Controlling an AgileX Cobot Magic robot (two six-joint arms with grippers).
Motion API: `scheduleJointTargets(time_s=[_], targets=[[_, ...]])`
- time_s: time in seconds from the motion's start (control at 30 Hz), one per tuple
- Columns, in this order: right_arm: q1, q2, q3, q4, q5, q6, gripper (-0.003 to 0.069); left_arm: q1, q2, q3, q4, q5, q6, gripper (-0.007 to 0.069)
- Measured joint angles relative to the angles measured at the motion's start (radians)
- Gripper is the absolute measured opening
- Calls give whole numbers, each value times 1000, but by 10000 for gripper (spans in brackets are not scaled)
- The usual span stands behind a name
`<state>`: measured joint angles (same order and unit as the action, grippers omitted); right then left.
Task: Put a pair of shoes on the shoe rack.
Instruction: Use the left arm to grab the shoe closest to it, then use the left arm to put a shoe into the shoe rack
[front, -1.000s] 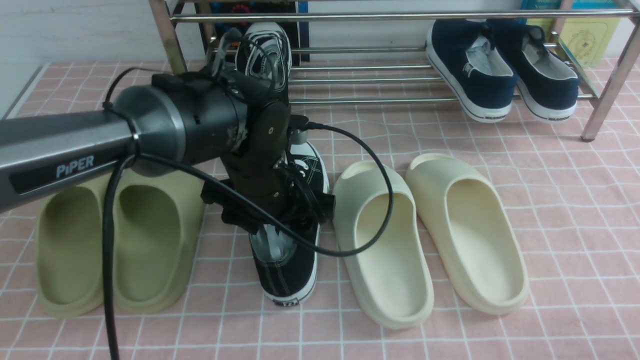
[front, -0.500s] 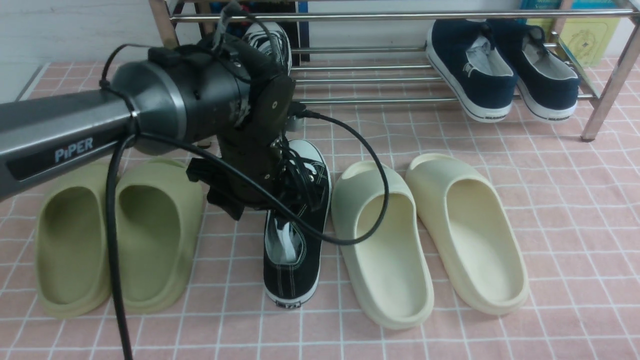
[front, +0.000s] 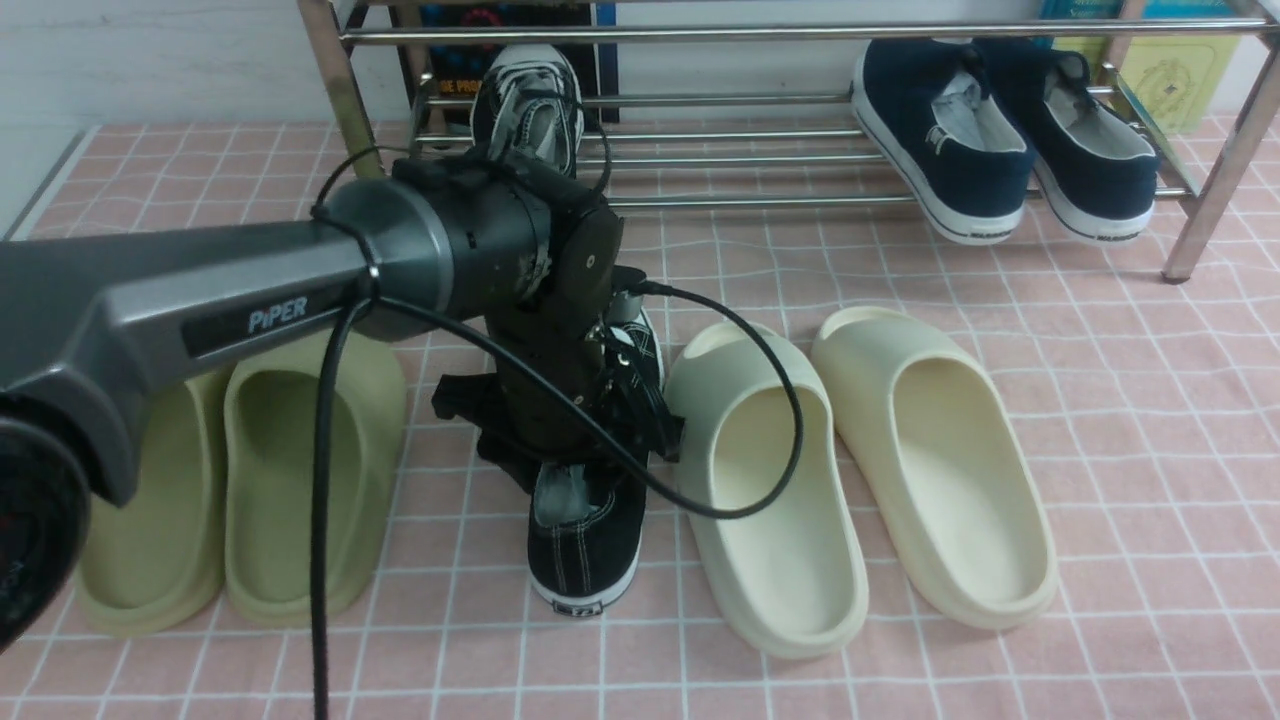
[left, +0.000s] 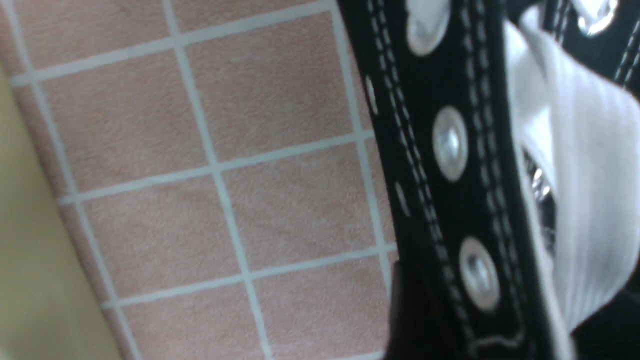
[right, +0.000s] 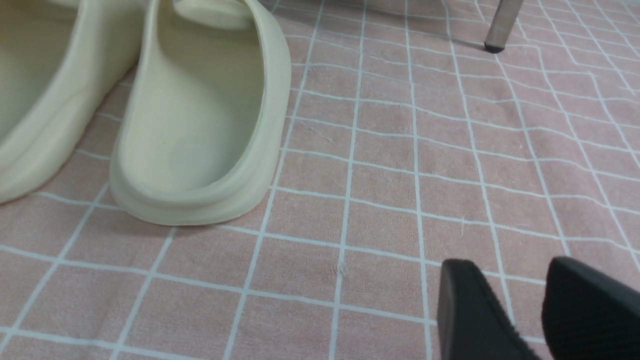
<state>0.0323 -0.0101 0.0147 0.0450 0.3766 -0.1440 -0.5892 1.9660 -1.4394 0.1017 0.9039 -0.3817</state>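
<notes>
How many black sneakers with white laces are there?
2. One black sneaker sits on the shoe rack's lower bars, near its left post. The other sneaker is on the floor between the olive slides and cream slides, partly hidden by the robot's arm.

Landmark: black sneaker (front: 585, 545) on the pink mat (front: 1150, 420). Front camera sat on the robot's side of the sneaker, raised, facing forward and down past it to the shoe rack (front: 760, 35) behind; mid-range. Left wrist camera was very close over the sneaker's (left: 450, 200) eyelet row, blurred, mat (left: 280, 200) alongside. Right wrist camera was low over the mat (right: 400, 175), to the robot's right of the sneaker, facing past the cream slide (right: 200, 115) toward a rack post (right: 502, 25). Front shared the sneaker with left wrist; slide (front: 940, 470) and post (front: 1215, 170) with right.
</notes>
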Motion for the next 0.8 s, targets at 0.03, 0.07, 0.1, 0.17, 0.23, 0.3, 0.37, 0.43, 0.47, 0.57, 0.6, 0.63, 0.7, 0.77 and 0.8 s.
scheduleJointTargets(time_s=[0.03,0.07,0.1,0.17,0.23,0.3,0.37,0.43,0.47,0.57,0.6,0.63,0.7,0.77,0.8], targets=[[0,0,0,0,0,0,238,1,2,0,6,-2,-4,279],[0,0,0,0,0,0,238,2,5,0,10,-5,-12,234],[0,0,0,0,0,0,238,2,7,0,12,-6,-14,211],[0,0,0,0,1,0,238,3,9,0,24,-15,-49,76],[0,0,0,0,1,0,238,3,9,0,24,-21,-59,48],[0,0,0,0,1,0,238,3,2,-6,23,-19,-68,36],[0,0,0,0,1,0,238,3,-14,-16,6,-13,-71,33],[0,0,0,0,1,0,238,2,-42,-38,-14,1,-74,33],[0,0,0,0,1,0,238,2,-58,-49,-20,8,-74,32],[0,0,0,0,1,0,238,2,-128,-99,-20,48,-71,32],[0,0,0,0,1,0,238,2,-149,-117,-20,56,-65,32],[0,0,0,0,1,0,238,2,-165,-135,-20,64,-59,32],[0,0,0,0,1,0,238,2,-191,-160,-23,73,-52,32],[0,0,0,0,1,0,238,1,-208,-183,-25,67,-52,32],[0,0,0,0,1,0,238,1,-209,-185,-25,65,-52,32]])
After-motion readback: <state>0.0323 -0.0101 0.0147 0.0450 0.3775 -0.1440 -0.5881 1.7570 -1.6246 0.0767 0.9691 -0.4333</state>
